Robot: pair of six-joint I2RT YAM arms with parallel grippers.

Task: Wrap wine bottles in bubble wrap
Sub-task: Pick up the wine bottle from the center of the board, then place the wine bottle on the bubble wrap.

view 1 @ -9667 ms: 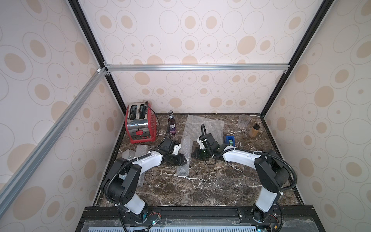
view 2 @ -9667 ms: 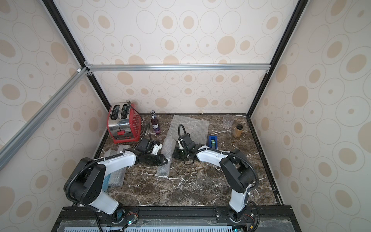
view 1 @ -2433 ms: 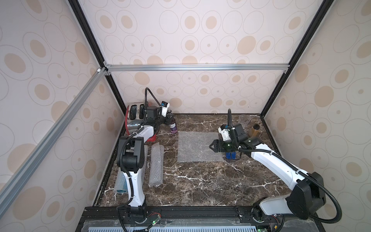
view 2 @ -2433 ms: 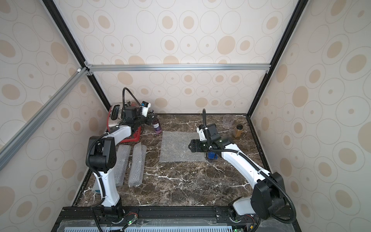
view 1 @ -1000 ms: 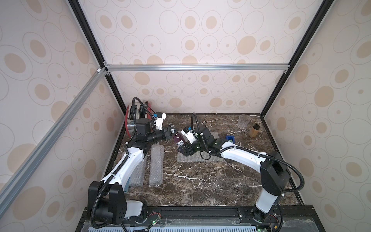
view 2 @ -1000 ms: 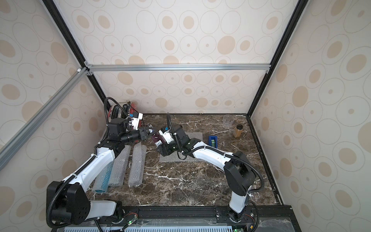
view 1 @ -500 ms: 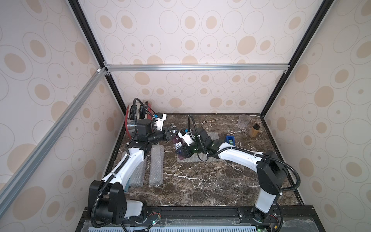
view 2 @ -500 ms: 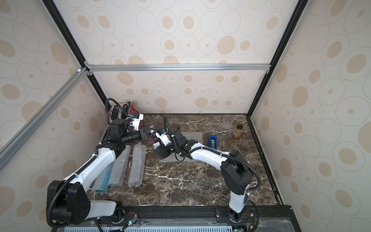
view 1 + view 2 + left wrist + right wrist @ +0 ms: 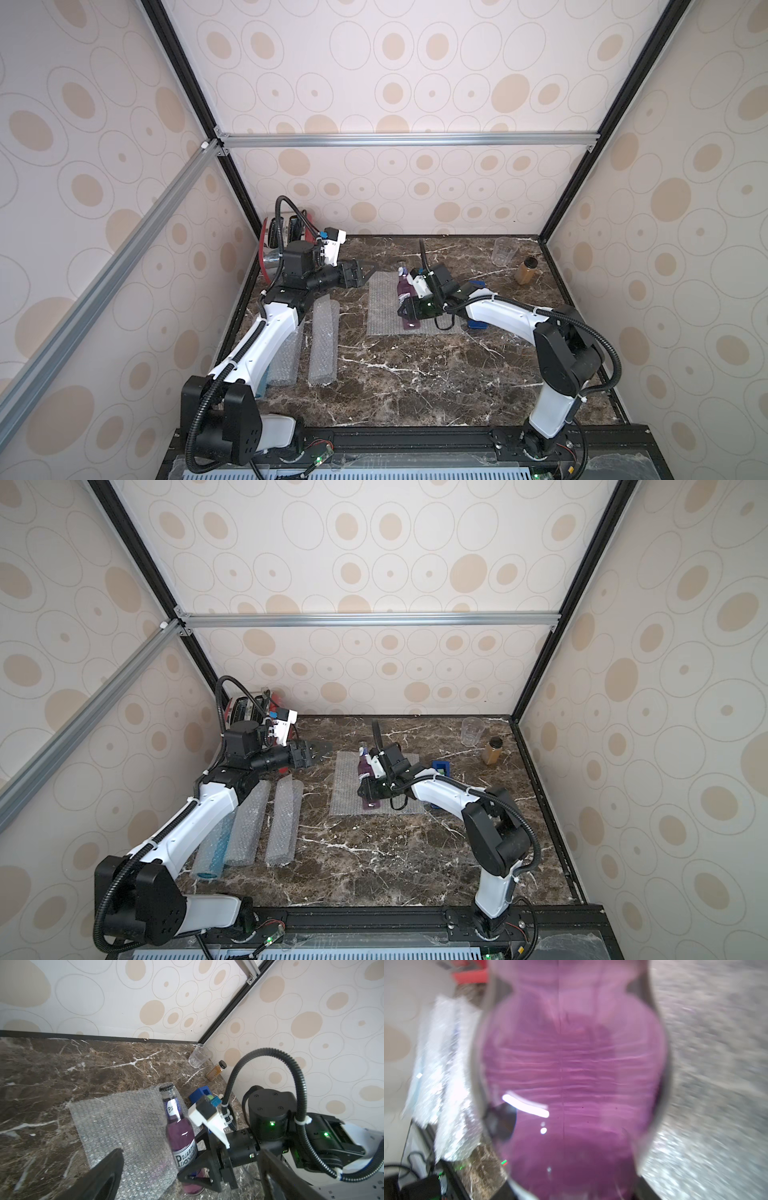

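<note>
Right now your right gripper (image 9: 193, 1159) is clamped on the lower body of the purple wine bottle (image 9: 180, 1132), which is held slightly tilted with its base at the flat bubble wrap sheet (image 9: 124, 1122). Your left gripper (image 9: 358, 272) hangs empty beside that sheet, jaws wide apart. Three bubble-wrap rolls (image 9: 284, 820) lie side by side by the left arm.

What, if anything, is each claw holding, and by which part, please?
The right claw holds the purple bottle by its lower body, at the label. The left claw is open and empty.
</note>
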